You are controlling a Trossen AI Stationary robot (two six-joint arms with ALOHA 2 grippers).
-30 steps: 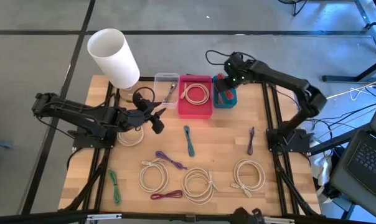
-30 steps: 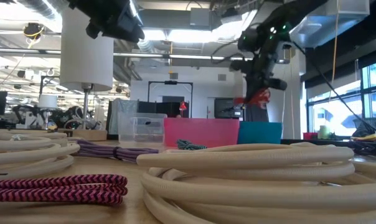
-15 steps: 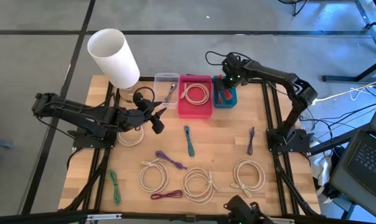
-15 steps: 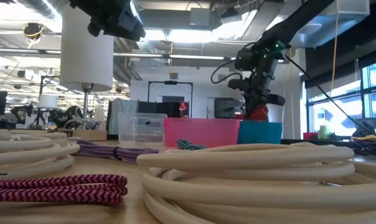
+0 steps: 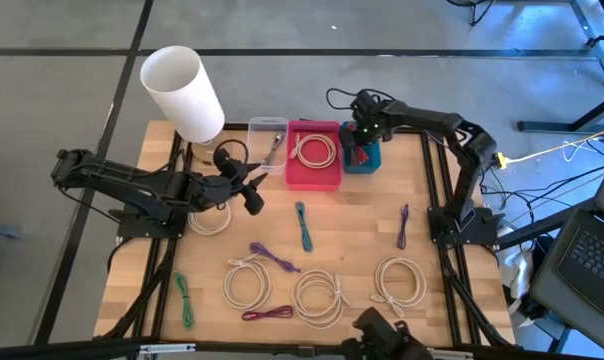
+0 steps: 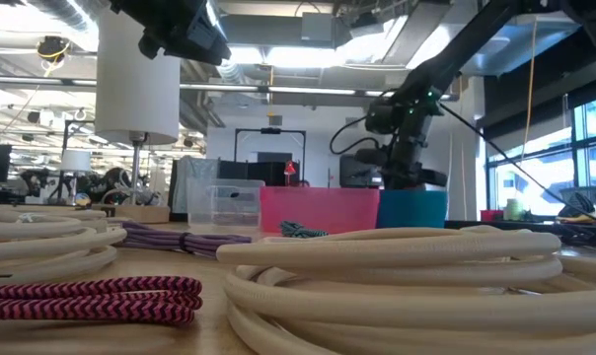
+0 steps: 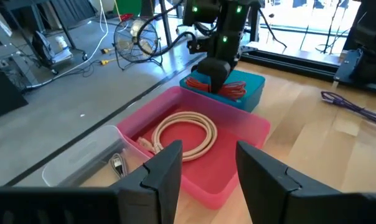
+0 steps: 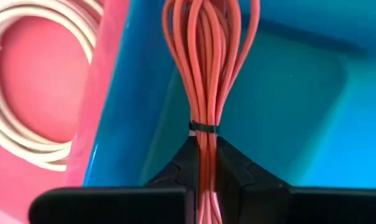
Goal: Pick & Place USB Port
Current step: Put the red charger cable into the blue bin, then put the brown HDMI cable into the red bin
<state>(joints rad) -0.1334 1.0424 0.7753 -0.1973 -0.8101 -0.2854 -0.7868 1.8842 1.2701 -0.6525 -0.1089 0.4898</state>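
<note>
Red cable [image 8: 208,81], tied in a bundle with a small black band, is pinched between the two dark fingers [image 8: 183,163] of the right gripper [image 5: 361,143]. The fingers are pressed tight on the bundle from both sides. The gripper is pointed down into the blue bin [image 5: 373,161], and the red loops are seen inside it, over the blue floor. In the left wrist view the red loops [image 7: 228,87] are seen within the rim of the blue bin [image 7: 253,84], under the right gripper [image 7: 214,73].

Just beside the blue bin, the pink bin [image 5: 313,175] is placed, and a coiled cream cable [image 5: 313,150] is laid in it. Next to that, a clear box [image 5: 255,128] is set, with a small grey cable end inside.

The left gripper [image 5: 250,187] is held over the table [image 5: 362,230], near the clear box, with its fingers [image 7: 166,168] spread apart and nothing between them.

A big white tube [image 5: 182,92] is seen at the far left corner of the table. More cables are laid on the wood: a teal one [image 5: 303,225], purple ones [image 5: 274,258] and [image 5: 403,225], a green one [image 5: 185,300], a dark pink one [image 5: 268,314], and cream coils [image 5: 400,280] near the front edge.
</note>
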